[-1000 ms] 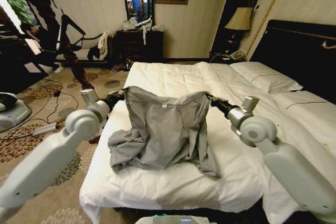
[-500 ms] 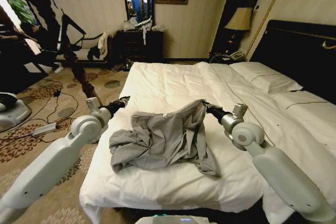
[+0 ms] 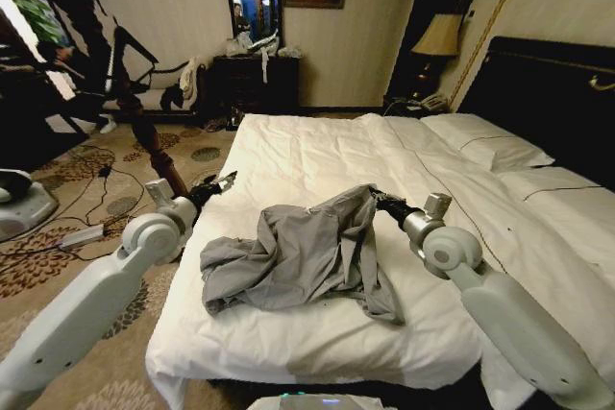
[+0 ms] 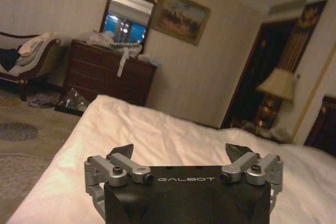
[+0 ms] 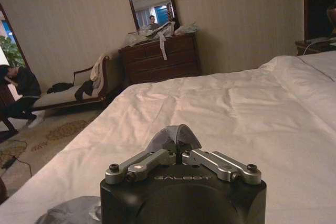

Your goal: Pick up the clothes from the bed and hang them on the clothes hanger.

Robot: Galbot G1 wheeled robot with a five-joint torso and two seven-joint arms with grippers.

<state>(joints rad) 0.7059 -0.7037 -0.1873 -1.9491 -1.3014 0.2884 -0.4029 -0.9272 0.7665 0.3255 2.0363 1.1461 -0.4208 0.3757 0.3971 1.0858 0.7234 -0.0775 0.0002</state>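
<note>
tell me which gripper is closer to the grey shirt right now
Right. The right gripper is shut on the grey shirt, pinching a fold at its far edge. The left gripper hangs open off the shirt's left side, apart from it, by the bed edge.

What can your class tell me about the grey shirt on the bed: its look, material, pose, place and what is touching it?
The grey shirt is plain, thin-looking fabric, heavily wrinkled and lying in a loose heap on the white duvet of the bed near its foot. One edge is pulled up into a peak, pinched by the right end effector, shut on a fold. The rest sags flat onto the bedding. The left end effector stands open, apart from it, at the bed's left edge.
</note>
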